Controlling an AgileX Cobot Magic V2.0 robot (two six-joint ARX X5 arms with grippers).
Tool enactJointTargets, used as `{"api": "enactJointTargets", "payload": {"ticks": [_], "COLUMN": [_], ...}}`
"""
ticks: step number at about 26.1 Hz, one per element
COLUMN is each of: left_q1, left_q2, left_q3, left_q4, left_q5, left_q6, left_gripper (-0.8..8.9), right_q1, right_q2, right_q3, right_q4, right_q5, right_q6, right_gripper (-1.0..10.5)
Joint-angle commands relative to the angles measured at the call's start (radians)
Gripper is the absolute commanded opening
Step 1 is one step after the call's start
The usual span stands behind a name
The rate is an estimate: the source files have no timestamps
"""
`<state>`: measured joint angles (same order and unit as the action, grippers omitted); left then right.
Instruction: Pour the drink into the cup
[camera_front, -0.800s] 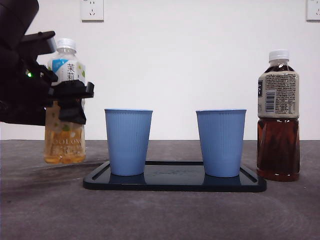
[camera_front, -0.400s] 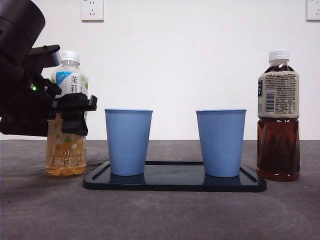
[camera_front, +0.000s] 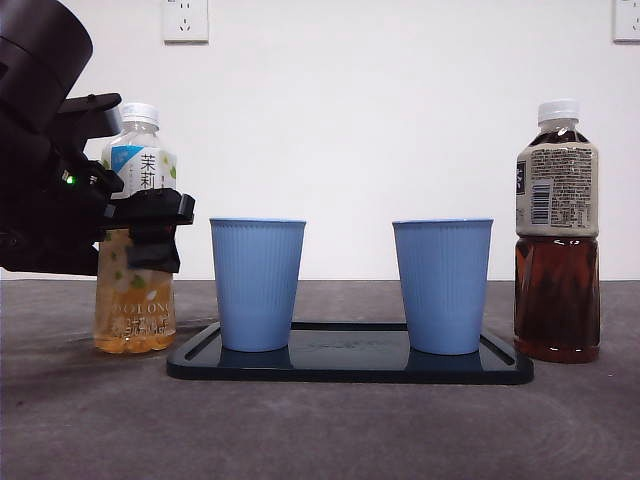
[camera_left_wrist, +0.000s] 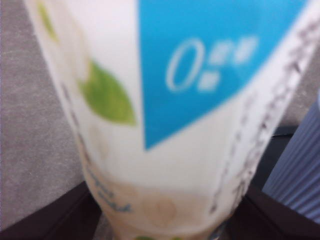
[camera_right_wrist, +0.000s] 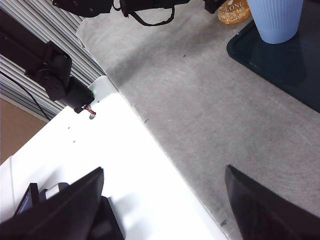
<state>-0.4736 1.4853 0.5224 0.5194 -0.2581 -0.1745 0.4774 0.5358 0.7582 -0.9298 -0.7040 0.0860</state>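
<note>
At the left, a pale oolong tea bottle with a white cap stands upright, and my left gripper is opening around its middle. Its base is at the table surface or a hair above; I cannot tell which. The left wrist view is filled by the bottle's label, with a black jaw on either side. Two empty-looking blue cups stand on a dark tray, the left one right beside the oolong bottle. My right gripper is open with nothing in it, off to the side over the table's white edge.
A dark tea bottle with a white cap stands at the right of the tray. The right wrist view shows one blue cup, the tray's corner and the grey table mat.
The oolong bottle has come down to table level and shifted slightly right toward the left cup. The cups, the tray and the dark bottle have not moved.
</note>
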Motion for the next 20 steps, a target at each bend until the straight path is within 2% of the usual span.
{"api": "enactJointTargets", "payload": {"ticks": [1,3,7,16,20], "left_q1": [-0.005,-0.005,-0.005,-0.005,-0.005], "left_q2": [0.014,0.01,-0.01,-0.148,-0.253], "left_q3": [0.011,0.011,0.011,0.011,0.011], "left_q4": [-0.034,-0.058,-0.1,-0.267,-0.403], "left_q5": [0.002,0.002,0.002,0.002,0.002], "left_q6": [-0.003,-0.003,-0.007,-0.016,-0.034], "left_gripper": [3.84,3.94,4.76,4.77,4.73], "right_q1": [0.007,0.007,0.007,0.007,0.007], "right_q2": [0.005,0.005,0.005,0.005,0.005], "right_q3": [0.011,0.011,0.011,0.011,0.011], "right_q4": [0.008,0.008,0.009,0.01,0.017], "right_q5": [-0.003,-0.003,-0.003,0.006,0.06], "right_q6": [0.008,0.007,0.007,0.006,0.003], "right_gripper": [3.8,3.8,3.8,3.8,3.8]}}
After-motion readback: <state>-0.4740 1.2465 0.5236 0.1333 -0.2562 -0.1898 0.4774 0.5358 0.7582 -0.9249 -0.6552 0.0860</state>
